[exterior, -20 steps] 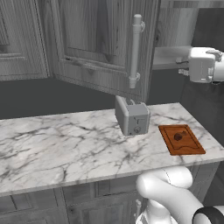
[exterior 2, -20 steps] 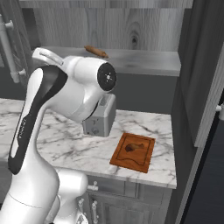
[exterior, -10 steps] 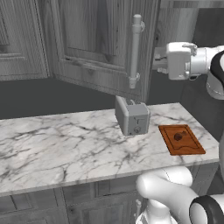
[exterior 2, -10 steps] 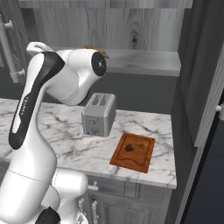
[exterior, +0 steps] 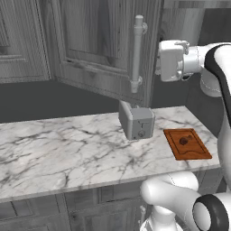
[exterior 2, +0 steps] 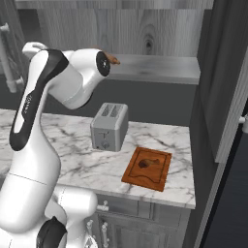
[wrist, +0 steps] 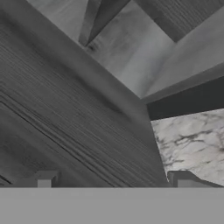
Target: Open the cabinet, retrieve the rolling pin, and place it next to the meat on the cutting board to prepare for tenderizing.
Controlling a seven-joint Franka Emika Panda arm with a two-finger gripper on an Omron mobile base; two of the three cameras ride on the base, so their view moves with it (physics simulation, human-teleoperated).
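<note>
Arm raised high, forearm rising steeply, hand turned toward the open cabinet (exterior: 103, 49) at shelf height, well above the toaster (exterior: 136, 122). In the left base view the white hand sits just right of the cabinet door's long bar handle (exterior: 137, 54), apart from it.

Tool (wrist: 114, 180): the two fingertips (wrist: 43, 179) stand far apart at the bottom of the hand view, wide, nothing between them. They face the grey wood grain of the cabinet close up; a patch of the marble table (wrist: 192, 140) shows to one side.

Rolling pin (exterior 2: 112, 58): a short brown end shows on the cabinet shelf (exterior 2: 160, 68), above the toaster, mostly hidden behind the arm's upper joint. Whether the tool touches it, cannot tell.

Cutting board (exterior: 187, 144) lies flat on the table (exterior: 58, 153), just right of the toaster, near the table's right end. Meat (exterior: 183, 140) sits on the board, about its middle. Both well below the tool.
</note>
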